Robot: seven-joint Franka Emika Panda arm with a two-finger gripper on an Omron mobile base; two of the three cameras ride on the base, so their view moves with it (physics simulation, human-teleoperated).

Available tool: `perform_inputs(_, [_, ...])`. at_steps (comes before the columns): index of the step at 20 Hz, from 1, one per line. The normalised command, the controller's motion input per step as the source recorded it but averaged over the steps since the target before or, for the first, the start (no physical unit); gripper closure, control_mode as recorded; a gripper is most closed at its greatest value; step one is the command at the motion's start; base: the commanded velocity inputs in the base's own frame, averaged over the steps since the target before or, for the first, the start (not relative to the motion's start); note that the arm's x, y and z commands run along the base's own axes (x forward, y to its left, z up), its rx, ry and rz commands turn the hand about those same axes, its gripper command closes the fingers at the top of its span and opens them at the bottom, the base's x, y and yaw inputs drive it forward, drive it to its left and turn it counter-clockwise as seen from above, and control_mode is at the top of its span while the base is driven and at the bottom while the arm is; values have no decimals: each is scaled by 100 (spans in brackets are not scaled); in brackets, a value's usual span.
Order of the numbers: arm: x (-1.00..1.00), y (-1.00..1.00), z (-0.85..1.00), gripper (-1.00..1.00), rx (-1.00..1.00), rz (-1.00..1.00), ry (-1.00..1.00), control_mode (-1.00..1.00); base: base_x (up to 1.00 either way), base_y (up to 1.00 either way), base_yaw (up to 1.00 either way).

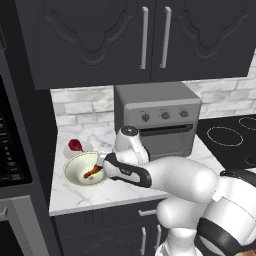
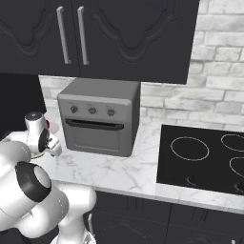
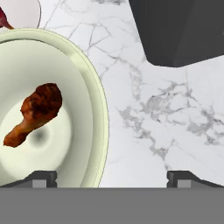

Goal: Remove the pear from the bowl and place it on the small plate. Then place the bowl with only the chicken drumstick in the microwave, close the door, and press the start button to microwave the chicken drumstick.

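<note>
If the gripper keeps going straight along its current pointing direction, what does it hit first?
Probably the right rim of the pale green bowl, with the open gripper straddling it; one fingertip inside near the brown chicken drumstick, the other over white marble counter. Depth is unclear.

A: What is the white, grey-veined marble-look counter (image 3: 166,109) like?

B: Smooth, with a soft sheen. The pale yellow-green round ceramic-looking bowl (image 3: 94,87) on it is smooth and lightly glossy; the reddish-brown chicken drumstick (image 3: 37,111) inside looks rough and mottled.

A: And the grey boxy toaster oven (image 1: 157,117) at the far side?

B: Matt metal-looking casing, a dull bar handle. The dark cabinet doors (image 1: 95,35) above are matt, their long handles (image 1: 145,37) brushed metal. On the right, the black cooktop (image 2: 205,157) is flat and glassy.

A: The white robot arm (image 1: 180,177)?

B: Glossy, plastic-looking shell.
</note>
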Motion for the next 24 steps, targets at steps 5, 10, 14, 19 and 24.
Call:
perform_inputs(5, [28, 6, 0, -100, 9, -11, 0, -100, 0, 0, 0])
perform_inputs(10, [2, 17, -8, -100, 3, -5, 0, -100, 0, 0, 0])
perform_inputs(14, [0, 1, -22, -100, 0, -1, 0, -100, 0, 0, 0])
perform_inputs(19, [0, 0, -12, -100, 7, 0, 0, -100, 0, 0, 0])
perform_inputs(24, [0, 0, -15, 100, 4, 0, 0, -100, 0, 0, 0])
